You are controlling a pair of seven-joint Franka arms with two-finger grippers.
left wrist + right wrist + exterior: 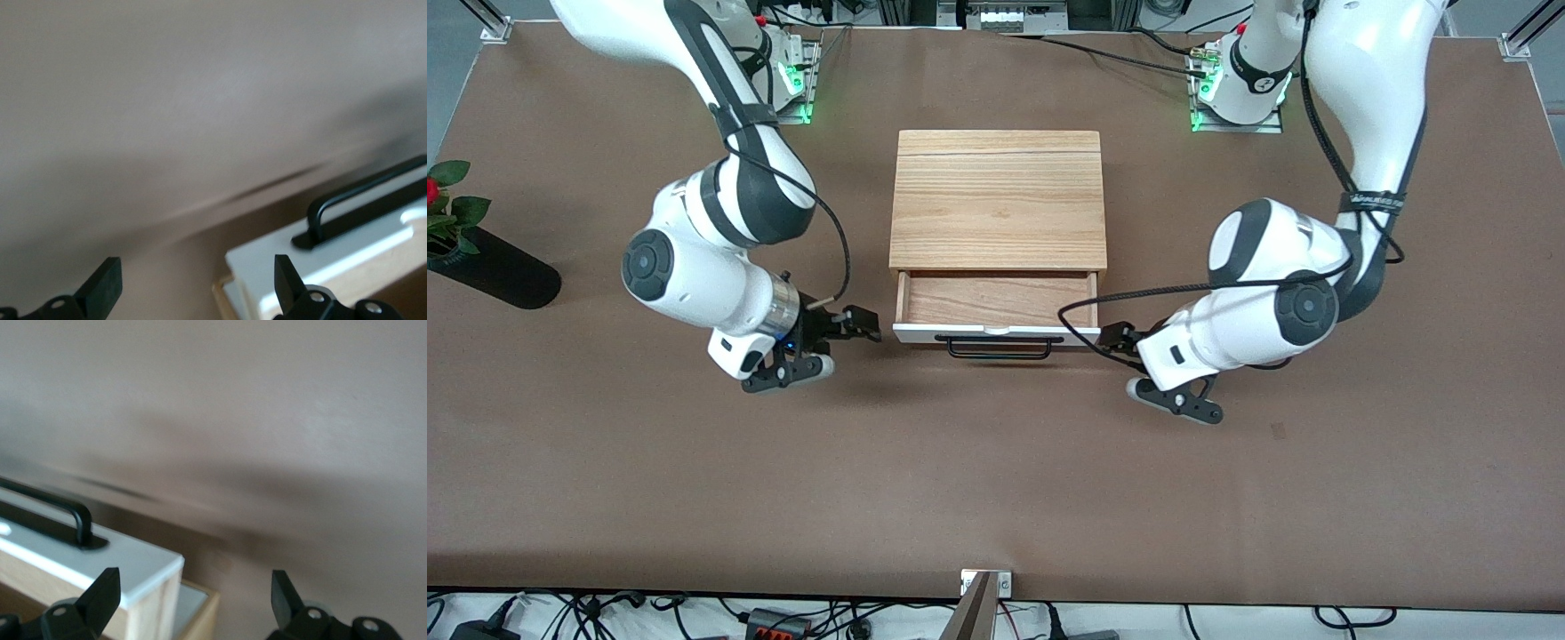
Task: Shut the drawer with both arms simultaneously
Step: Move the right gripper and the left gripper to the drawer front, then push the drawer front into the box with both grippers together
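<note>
The drawer stands partly pulled out of the cabinet, which sits at mid-bench between the two arm bases. Its light wood floor is exposed, and its white front panel faces the front camera and carries a black bar handle.

The right hand is well above the bench, just beside the drawer front's corner toward the right arm's end. Its fingers are apart; in the right wrist view one of them lies over the panel's corner, the other over bare bench. Whether a finger touches the panel cannot be told.

The left hand is well above the bench, just beside the drawer front's other corner, toward the left arm's end. Its fingers are likewise apart; in the left wrist view one of them overlaps the panel's corner, the other stands off it. Contact cannot be told here either.

Both arms reach in from the sides of the cabinet: the right arm from its base at the bench's edge, the left arm from its own. A black cable loops from each forearm.

A dark vase with green leaves and a red flower lies at the bench's edge toward the right arm's end, well apart from the cabinet.
</note>
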